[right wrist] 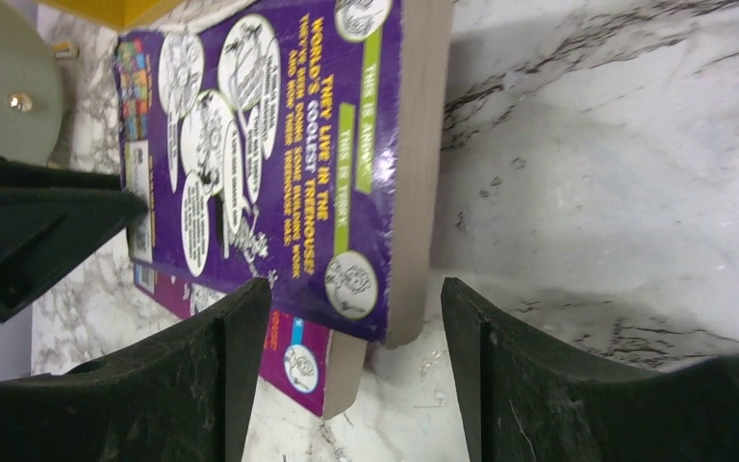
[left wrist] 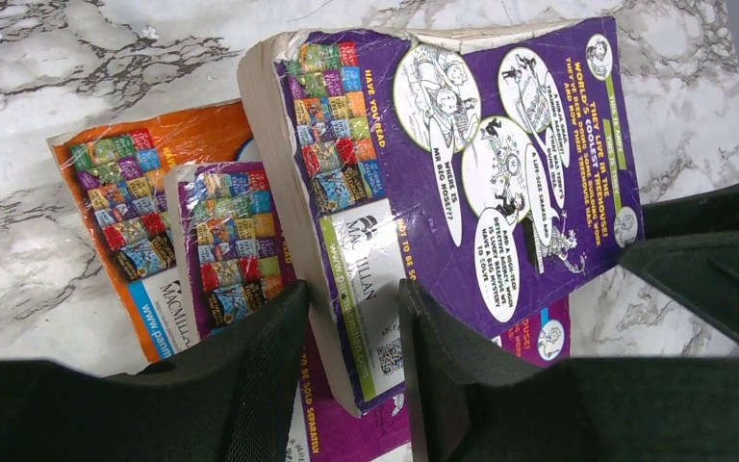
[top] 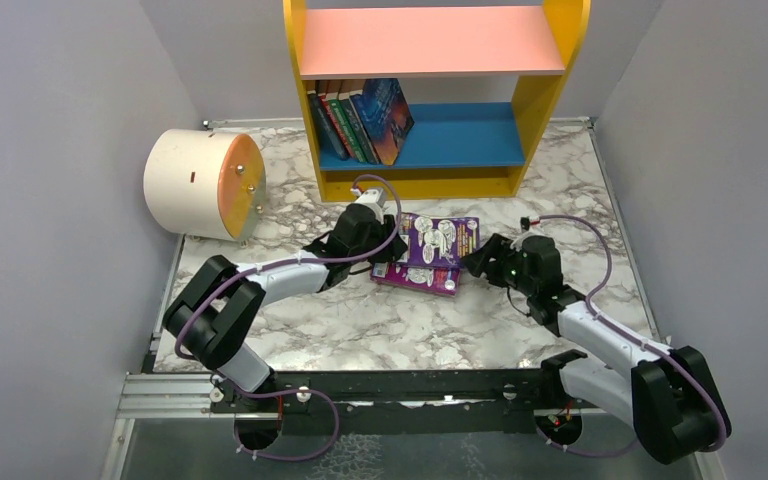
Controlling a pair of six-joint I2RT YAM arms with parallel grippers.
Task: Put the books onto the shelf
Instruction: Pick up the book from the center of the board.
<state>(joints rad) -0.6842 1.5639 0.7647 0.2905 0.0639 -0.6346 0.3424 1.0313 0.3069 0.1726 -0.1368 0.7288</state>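
Glossy purple paperback, thick with cream page edges, tops a flat stack on the veined marble tabletop, just before the yellow-sided shelf. I read the left gripper as narrowed onto its left edge. The right gripper stands half-wide around the far corner, gripping nothing.

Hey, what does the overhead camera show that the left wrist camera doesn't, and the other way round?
Only the overhead view: the shelf, several books leaning on its blue board, and the cream cylinder.
Only the left wrist view: an orange book under the purple ones, and the left gripper closed on the top purple book's left edge.
Both: that top purple book, the marble table, and the right gripper beside the book.
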